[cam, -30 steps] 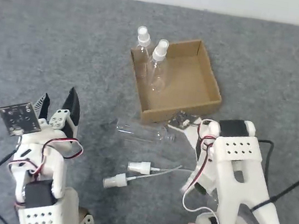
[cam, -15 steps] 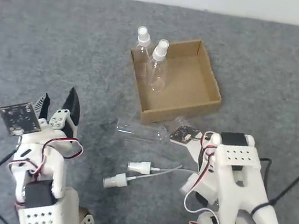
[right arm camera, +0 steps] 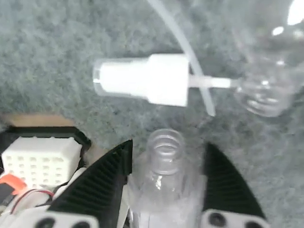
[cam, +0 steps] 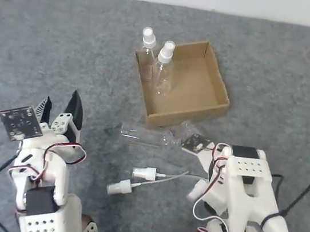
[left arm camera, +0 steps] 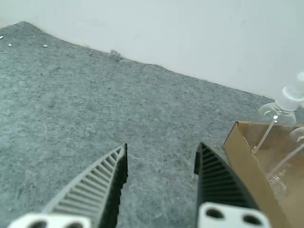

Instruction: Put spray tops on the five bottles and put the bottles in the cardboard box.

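- Cardboard box (cam: 187, 116): 2 capped bottles (cam: 162, 71) stand at 1 corner, seemingly inside, so approx. 2 of 5 done.
- R gripper (right arm camera: 167, 145) is closing on an uncapped bottle (right arm camera: 161, 190), neck poking past the fingertips, just beside a loose spray top (right arm camera: 142, 78).
- 2nd loose top (cam: 120, 188) lies near the 1st on the grey felt (cam: 278, 64).
- Another bare bottle (cam: 143, 134) lies on its side in front of the box, no top.
- L gripper (left arm camera: 161, 175): jaws apart, nothing between, well apart from the parts.
- 4 bottles counted; can't tell re the 5th.
- Est. left: cap 3, box 3.
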`<state>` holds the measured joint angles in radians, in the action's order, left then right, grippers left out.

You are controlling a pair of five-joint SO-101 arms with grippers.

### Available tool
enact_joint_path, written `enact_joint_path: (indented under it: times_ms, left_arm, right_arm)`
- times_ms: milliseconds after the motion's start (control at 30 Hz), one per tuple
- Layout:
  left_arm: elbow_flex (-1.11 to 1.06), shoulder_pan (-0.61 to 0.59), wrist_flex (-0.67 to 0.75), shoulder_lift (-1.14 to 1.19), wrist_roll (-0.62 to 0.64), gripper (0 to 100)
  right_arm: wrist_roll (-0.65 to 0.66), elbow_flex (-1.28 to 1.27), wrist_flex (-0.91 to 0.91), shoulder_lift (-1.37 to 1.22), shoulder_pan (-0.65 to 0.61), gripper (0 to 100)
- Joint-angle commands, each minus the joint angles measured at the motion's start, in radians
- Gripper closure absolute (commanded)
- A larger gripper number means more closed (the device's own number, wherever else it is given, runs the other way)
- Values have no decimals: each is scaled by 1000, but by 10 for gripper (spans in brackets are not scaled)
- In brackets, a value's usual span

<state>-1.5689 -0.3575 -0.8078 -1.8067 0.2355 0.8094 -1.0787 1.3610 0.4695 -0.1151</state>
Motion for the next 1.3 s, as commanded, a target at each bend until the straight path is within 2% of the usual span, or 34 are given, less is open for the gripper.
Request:
enact_joint_path:
  times_ms: [0,300,700,1067,1133,1267]
  left_arm:
    - [8,-9,32,-17,-6,784]
    - [8,-9,32,-17,-6,784]
    - [8,-9,31,-17,-6,784]
    - [8,-9,31,-17,-6,784]
    - [8,-9,31,-17,-6,784]
    - [8,-9,31,-17,-6,784]
  right_arm:
    - [92,-26,-51,38,16,903]
    - [97,32,-61,47,18,972]
    - [92,210,-62,41,18,972]
    - [74,226,-208,36,18,966]
    - [23,226,-219,38,18,940]
    - [-28,226,-197,45,18,781]
